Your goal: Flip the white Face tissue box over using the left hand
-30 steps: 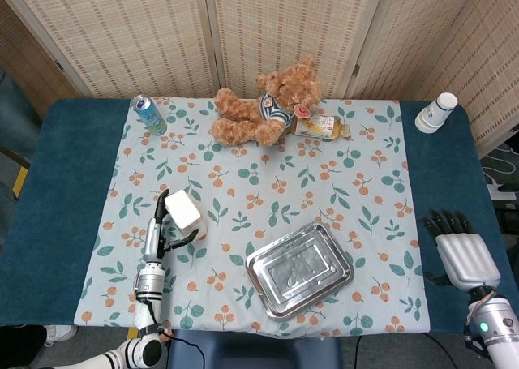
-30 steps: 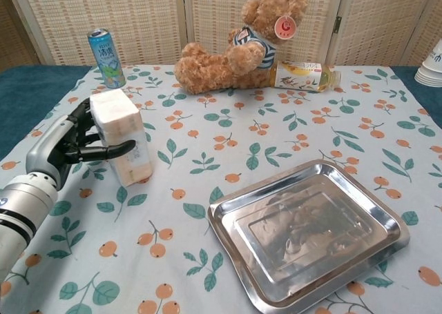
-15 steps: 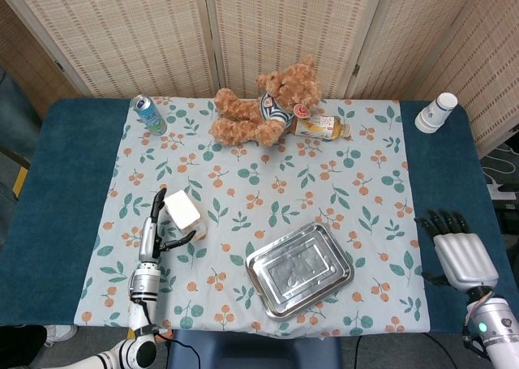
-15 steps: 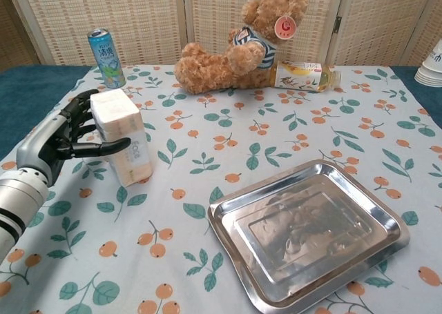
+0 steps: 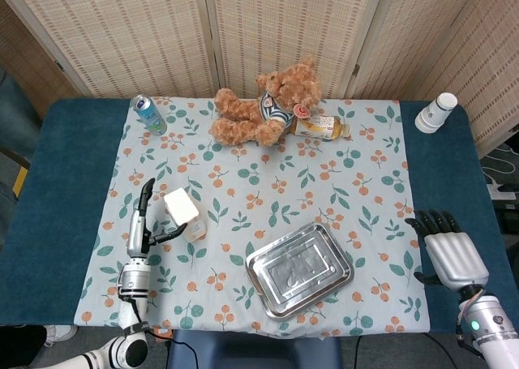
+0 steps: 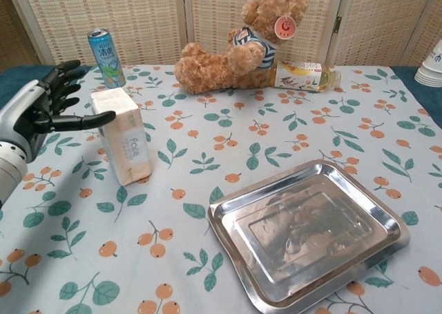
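the table (image 5: 57,190) is the biggest thing here, dark blue at both sides with a leaf-and-berry cloth (image 5: 268,182) over its middle. the cloth's near edge hangs at the table's front, and the chest view cuts its near corners off. the teddy bear (image 5: 263,103) lies at the far edge, and a bottle (image 5: 320,126) on its side is partly hidden behind it. the metal tray (image 5: 300,269) sits near the front, right of centre, with bare cloth between it and the bear. my left hand (image 6: 48,103) is raised with fingers spread and holds nothing; its thumb reaches toward the tissue box (image 6: 122,134), and i cannot tell whether the tip touches the top edge. the tissue box stands upright on a narrow end on the left part of the cloth, tilted a little, with open cloth around it on the near and right sides. my right hand (image 5: 448,251) hovers flat over the blue strip at the right edge, fingers apart, empty. the can (image 5: 149,114) stands at the far left corner of the cloth. stacked cups (image 5: 436,112) stand at the far right, cut off in the chest view.
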